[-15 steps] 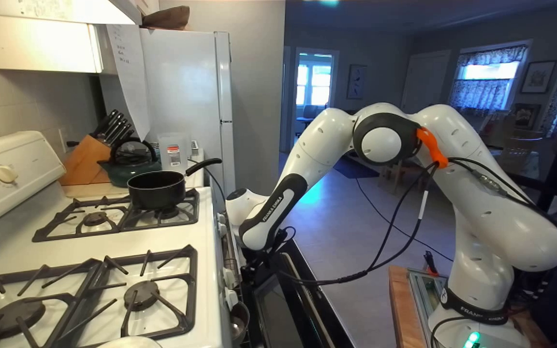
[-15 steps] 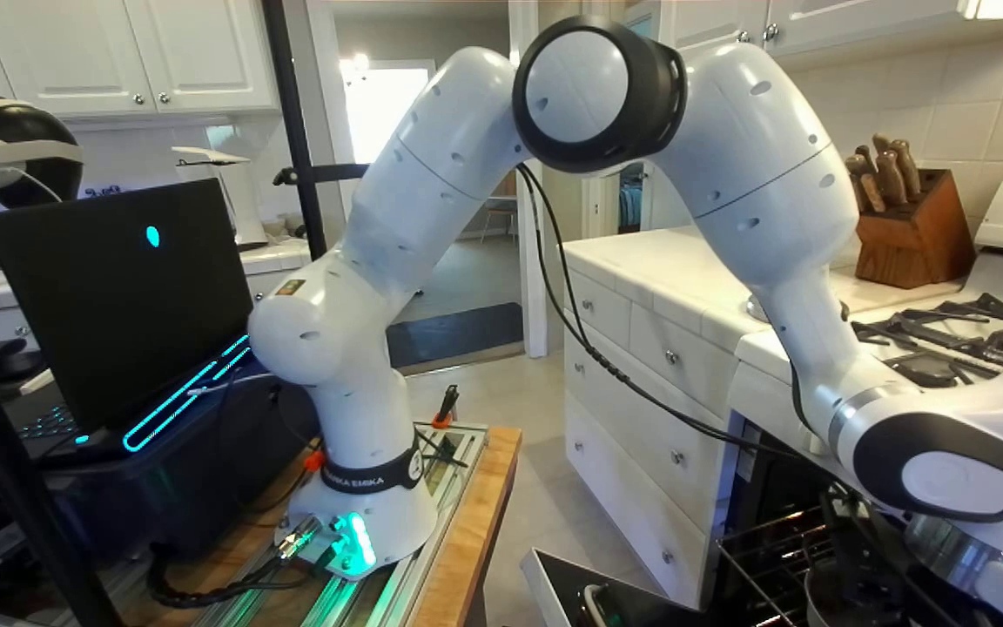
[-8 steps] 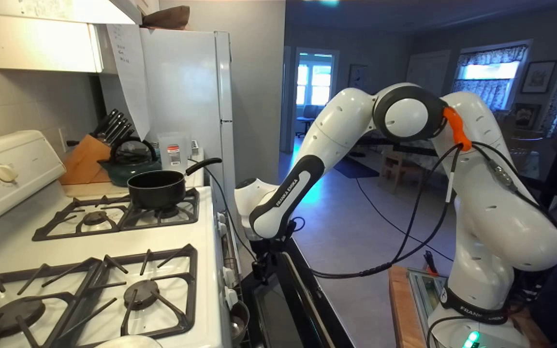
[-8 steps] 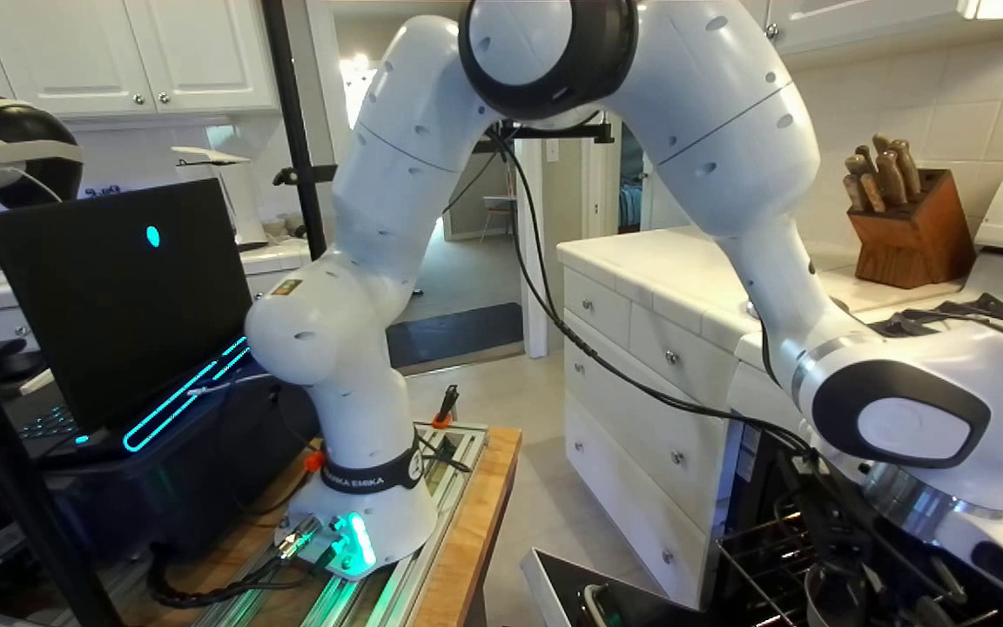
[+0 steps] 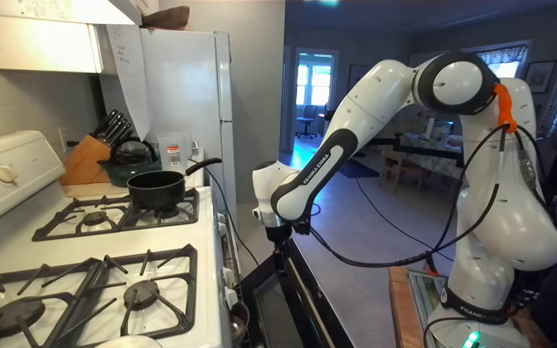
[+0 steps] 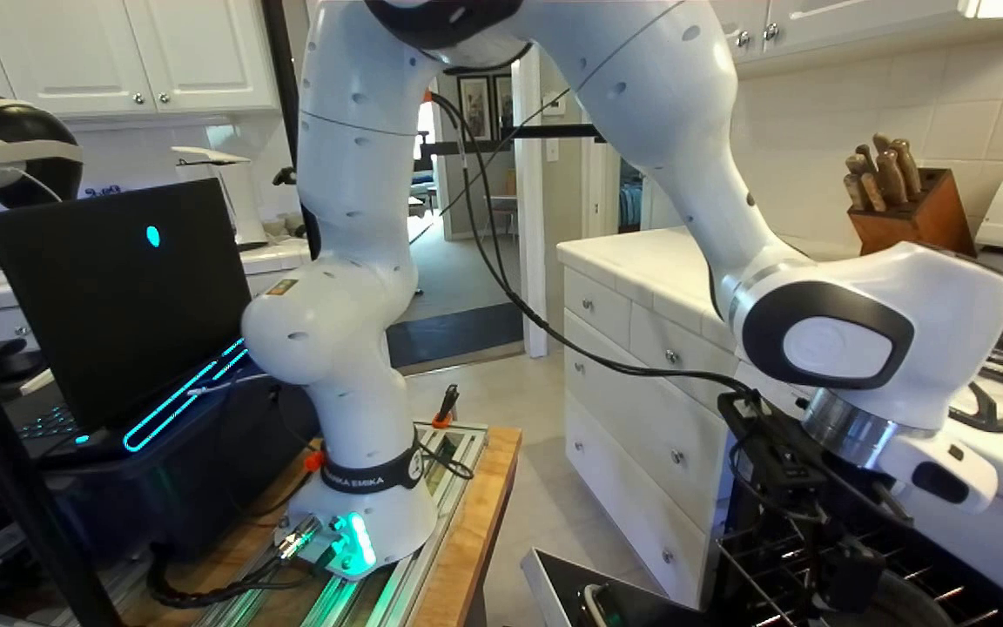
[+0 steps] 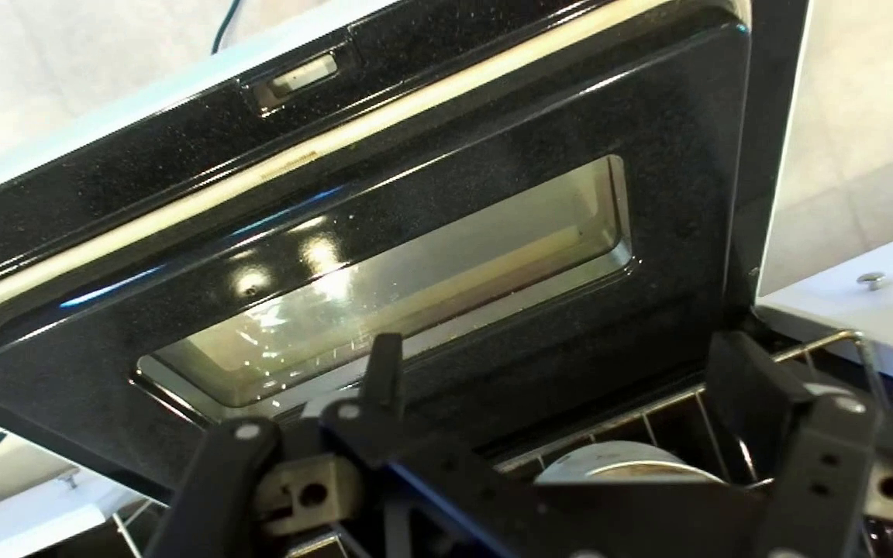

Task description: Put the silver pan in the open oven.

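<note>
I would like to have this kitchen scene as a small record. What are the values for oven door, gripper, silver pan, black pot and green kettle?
oven door: lowered open, wire rack visible
gripper: open, nothing visibly held
silver pan: apparently on the wire rack, partly hidden behind the gripper in the wrist view
black pot: upright on a burner grate
green kettle: beside a knife block

Your arm (image 5: pixel 455 83) arches up and slopes down to the wrist (image 6: pixel 911 322); your gripper (image 7: pixel 564 372) points downward, fingers (image 7: pixel 384 376) spread wide.
</note>
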